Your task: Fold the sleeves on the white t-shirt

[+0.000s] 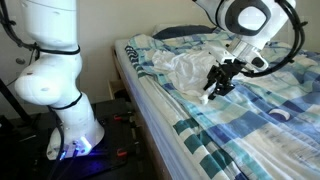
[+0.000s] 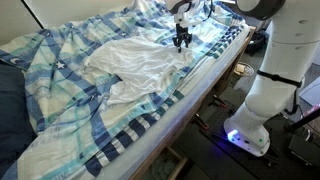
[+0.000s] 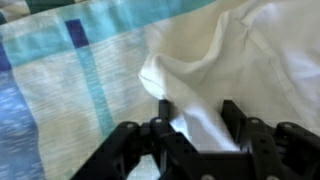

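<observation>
A white t-shirt [image 1: 183,64] lies crumpled on a bed with a blue plaid sheet [image 1: 260,120]; it shows in both exterior views [image 2: 130,66]. My gripper [image 1: 218,82] is at the shirt's edge nearest the bedside [image 2: 182,38], lifted slightly above the sheet. In the wrist view the black fingers [image 3: 197,112] are closing on a fold of the white sleeve fabric [image 3: 205,125], which fills the gap between them. The rest of the t-shirt [image 3: 250,50] spreads above the jaws.
The robot's white base [image 1: 55,90] stands on a black tabletop beside the bed [image 2: 265,90]. A dark pillow [image 1: 185,32] lies at the head of the bed. The bed edge [image 2: 190,110] runs along the robot's side.
</observation>
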Controlling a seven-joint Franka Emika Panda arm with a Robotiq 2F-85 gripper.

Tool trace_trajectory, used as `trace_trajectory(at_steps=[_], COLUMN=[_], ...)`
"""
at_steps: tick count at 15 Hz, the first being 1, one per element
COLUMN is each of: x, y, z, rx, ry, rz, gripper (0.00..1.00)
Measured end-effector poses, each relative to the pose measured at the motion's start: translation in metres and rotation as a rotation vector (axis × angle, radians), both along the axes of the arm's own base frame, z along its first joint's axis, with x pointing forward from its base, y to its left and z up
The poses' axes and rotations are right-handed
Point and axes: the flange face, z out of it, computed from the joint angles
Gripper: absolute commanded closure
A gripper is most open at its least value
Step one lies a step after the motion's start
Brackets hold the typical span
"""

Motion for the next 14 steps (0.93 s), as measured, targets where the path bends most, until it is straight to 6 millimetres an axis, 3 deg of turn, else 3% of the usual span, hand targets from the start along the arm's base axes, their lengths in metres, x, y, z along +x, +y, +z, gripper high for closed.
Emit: trace_trajectory(at_steps=[4, 10, 14], x=[0.005, 0.012, 0.018], y=[0.004, 0.017, 0.053], z=[0.011, 0.038, 0.056], rx=[-0.002, 0.0, 0.005], ry=[-0.018, -0.049, -0.036], rz=[0.009, 0.037, 0.11], gripper=[0.99, 0.99, 0.99])
